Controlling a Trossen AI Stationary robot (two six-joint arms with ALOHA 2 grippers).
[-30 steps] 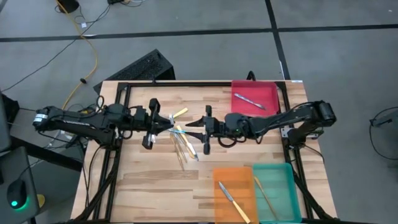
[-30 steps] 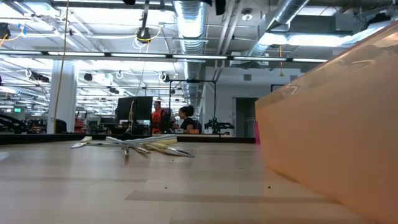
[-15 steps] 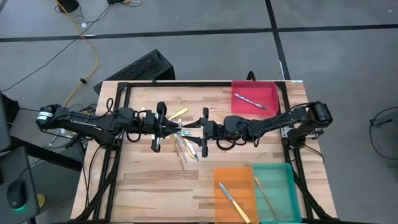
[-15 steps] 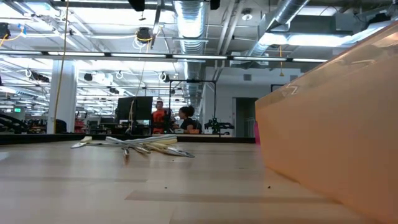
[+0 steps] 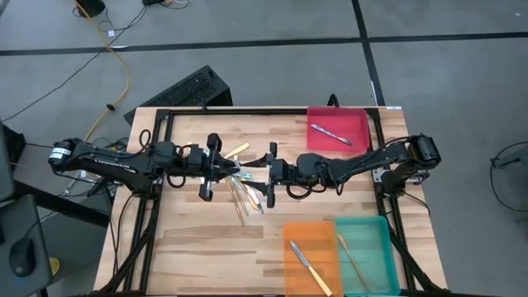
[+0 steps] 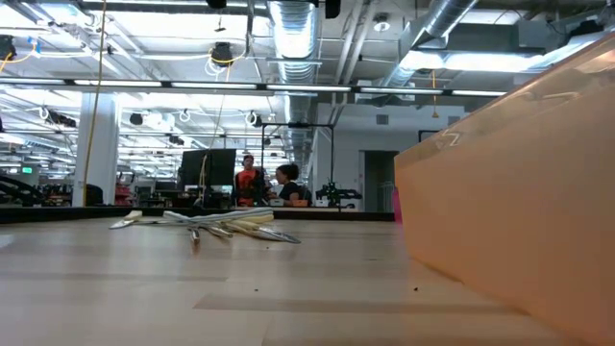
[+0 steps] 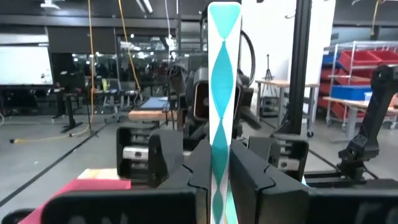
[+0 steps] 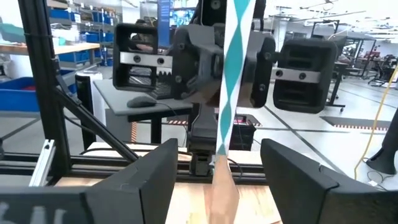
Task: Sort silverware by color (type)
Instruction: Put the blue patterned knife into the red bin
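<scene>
so my left end effector [image 7: 219,168] is clamped on a light-blue utensil [image 7: 222,93] mid-air over the desk [image 5: 190,247], right end effector [image 8: 216,165] spread apart facing it, three pieces in trays, pile [image 5: 243,191] still unsorted

Both arms are reaching level toward each other, grippers nearly meeting: the left gripper [image 5: 228,167] is pinching tight, while the right gripper [image 5: 257,175] (directly facing it) is standing spread wide.
</scene>
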